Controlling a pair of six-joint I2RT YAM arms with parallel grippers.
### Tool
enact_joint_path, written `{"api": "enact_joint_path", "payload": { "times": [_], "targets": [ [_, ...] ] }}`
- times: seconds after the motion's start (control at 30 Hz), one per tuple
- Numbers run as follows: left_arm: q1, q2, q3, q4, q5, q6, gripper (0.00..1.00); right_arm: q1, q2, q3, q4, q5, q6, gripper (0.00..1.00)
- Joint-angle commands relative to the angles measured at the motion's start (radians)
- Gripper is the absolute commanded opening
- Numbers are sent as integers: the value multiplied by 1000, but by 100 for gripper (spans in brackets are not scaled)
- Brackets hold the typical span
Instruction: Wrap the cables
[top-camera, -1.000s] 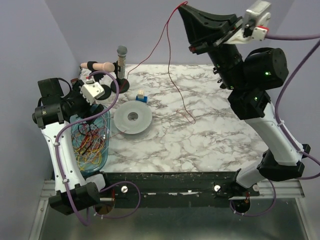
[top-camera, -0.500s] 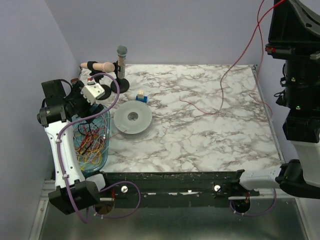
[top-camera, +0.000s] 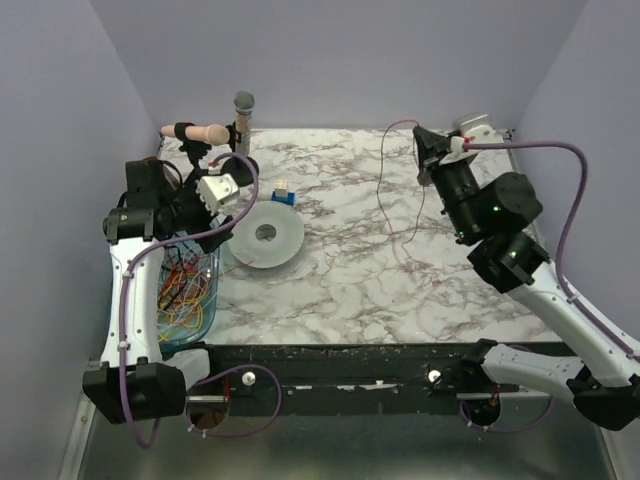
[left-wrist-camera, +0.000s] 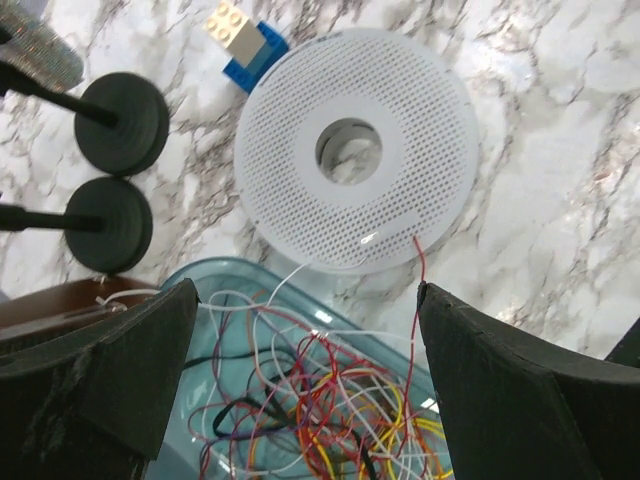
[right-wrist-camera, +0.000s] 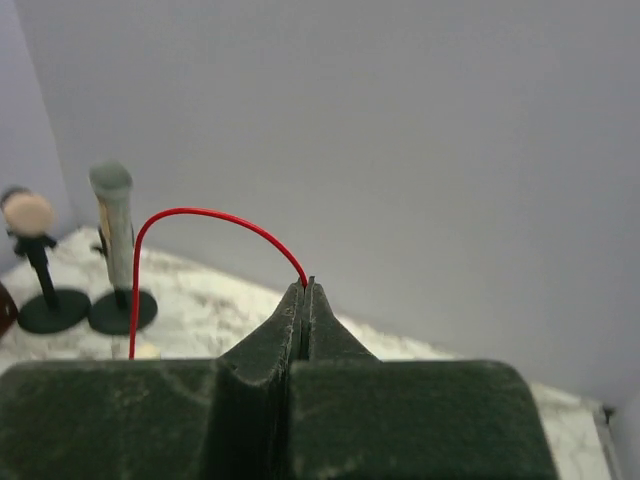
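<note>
Cables (top-camera: 178, 290) lie in the tub (top-camera: 190, 336), left of the spool (top-camera: 265, 234); block (top-camera: 284, 192) seemingly touching behind.

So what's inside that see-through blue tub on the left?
A loose tangle of thin cables: red, yellow, orange, white, black. The left arm covers the left edge of the tub, and the tangle hides much of its bottom.

The surface (top-camera: 350, 295) is white marble-patterned, veined in grey and brown. Plain pale lavender walls (top-camera: 330, 60) close it in on the left, back and right. A dark rail (top-camera: 340, 360) runs along its near edge, with a grey metal sheet (top-camera: 350, 450) below. The light is soft and even, casting faint shadows.
</note>
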Motion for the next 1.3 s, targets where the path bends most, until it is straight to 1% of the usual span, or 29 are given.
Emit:
{"api": "enact_joint_path", "payload": {
  "times": [0.0,0.07,0.1,0.13,0.2,0.27,0.47,0.6,0.7,0.9,1.07,1.2,1.27],
  "targets": [
    [-97,31,-32,40,34,-81,98,-69,-43,-196,-61,26,196,1],
    [-146,32,-66,76,17,-108,98,-100,-30,-269,-88,-10,275,1],
    [-150,32,-88,96,2,-120,97,-115,-17,-306,-94,-26,308,1],
    [-198,32,-103,114,-12,-132,97,-132,-4,-336,-99,-37,322,1],
    [-246,38,-134,142,-38,-151,97,-175,33,-380,-110,-70,399,1],
    [-297,49,-169,171,-71,-160,96,-222,84,-397,-133,-86,440,1],
    [-449,107,-261,323,-249,-178,97,-328,202,-397,-205,-142,502,1],
    [-470,181,-269,392,-269,-164,99,-420,266,-396,-252,-167,548,1],
    [-478,265,-241,404,-300,-155,99,-491,309,-400,-277,-208,574,1],
    [-518,403,-195,369,-334,-140,99,-495,358,-399,-291,-270,550,1],
    [-518,492,-157,294,-340,-152,99,-495,348,-394,-295,-258,536,1],
    [-518,502,-140,219,-282,-149,99,-495,311,-399,-298,-251,525,1],
    [-519,493,-155,221,-277,-152,99,-495,290,-402,-297,-261,522,1]
  ]
}}
